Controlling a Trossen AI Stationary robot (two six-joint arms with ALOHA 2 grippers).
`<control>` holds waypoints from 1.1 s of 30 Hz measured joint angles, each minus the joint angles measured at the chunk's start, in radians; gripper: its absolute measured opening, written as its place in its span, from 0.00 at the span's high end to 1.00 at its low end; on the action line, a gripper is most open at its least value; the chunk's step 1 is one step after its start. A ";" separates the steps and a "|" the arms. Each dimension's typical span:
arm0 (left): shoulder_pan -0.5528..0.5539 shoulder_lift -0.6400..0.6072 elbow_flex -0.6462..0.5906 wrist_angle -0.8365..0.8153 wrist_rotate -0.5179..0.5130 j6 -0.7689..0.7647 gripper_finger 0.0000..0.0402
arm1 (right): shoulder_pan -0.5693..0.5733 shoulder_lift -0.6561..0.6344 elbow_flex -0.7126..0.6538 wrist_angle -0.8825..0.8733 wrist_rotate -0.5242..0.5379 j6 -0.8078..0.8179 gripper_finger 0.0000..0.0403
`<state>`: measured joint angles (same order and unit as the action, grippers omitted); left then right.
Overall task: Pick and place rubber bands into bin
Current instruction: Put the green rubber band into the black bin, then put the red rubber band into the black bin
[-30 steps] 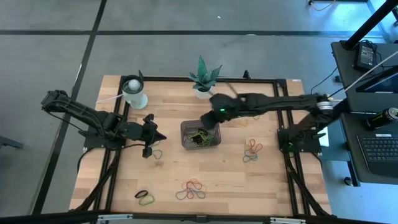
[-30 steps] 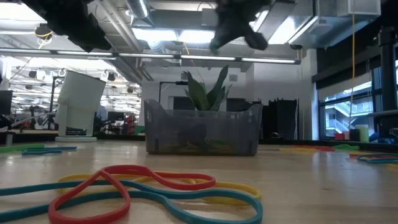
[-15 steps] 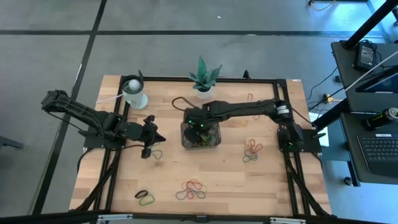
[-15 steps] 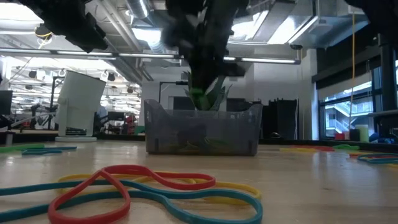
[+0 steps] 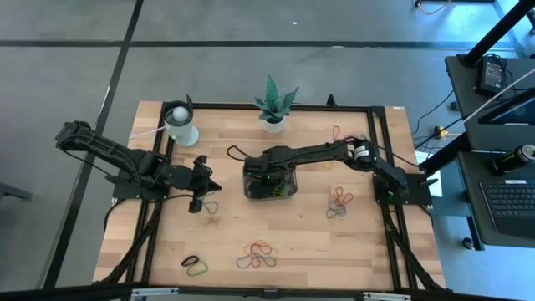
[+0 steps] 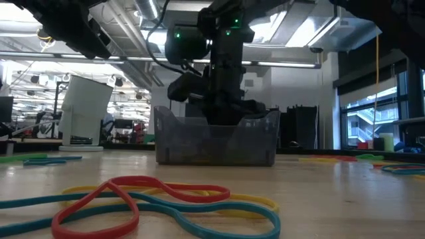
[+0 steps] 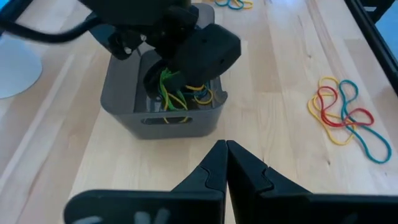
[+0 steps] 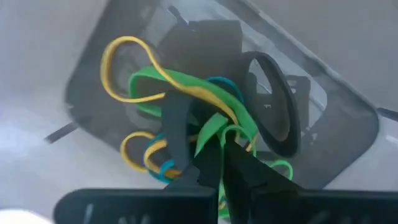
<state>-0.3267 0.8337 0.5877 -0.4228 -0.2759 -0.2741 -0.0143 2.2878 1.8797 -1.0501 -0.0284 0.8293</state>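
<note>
Two grippers are at work over one table. Down inside the bin (image 5: pixel 269 181), the right gripper (image 8: pixel 219 163) has its fingers nearly pressed together on a green rubber band (image 8: pixel 217 102), with yellow, teal and black bands tangled beneath in the tray. Well left of the bin, the left gripper (image 7: pixel 226 163) hovers above the wood with its fingers pressed together, holding nothing. Five loose clusters of rubber bands lie on the table (image 5: pixel 368 242): one (image 5: pixel 257 255) at the front centre, one (image 5: pixel 195 266) front left, one (image 5: pixel 338 203) right of the bin, one (image 5: pixel 209 206) just beside the left gripper, one near the back edge right of the plant. One potted plant (image 5: pixel 273 104) and one white cup (image 5: pixel 181 125) stand along the back edge.
</note>
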 joint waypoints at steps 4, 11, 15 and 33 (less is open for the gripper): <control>0.000 0.000 0.000 0.000 0.009 0.000 1.00 | 0.000 0.004 0.000 0.001 0.000 0.003 0.91; 0.000 0.000 0.000 0.000 0.009 0.000 1.00 | 0.000 -0.022 0.000 -0.009 0.000 0.006 0.78; 0.000 0.000 0.000 0.000 0.009 0.000 1.00 | 0.000 -0.052 0.000 -0.019 0.005 0.007 0.72; 0.000 0.000 0.000 0.000 0.036 -0.001 1.00 | 0.040 -0.248 0.001 -0.115 0.168 -0.028 0.64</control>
<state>-0.3267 0.8337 0.5877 -0.4229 -0.2402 -0.2753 0.0252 2.0401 1.8808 -1.1651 0.1399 0.8015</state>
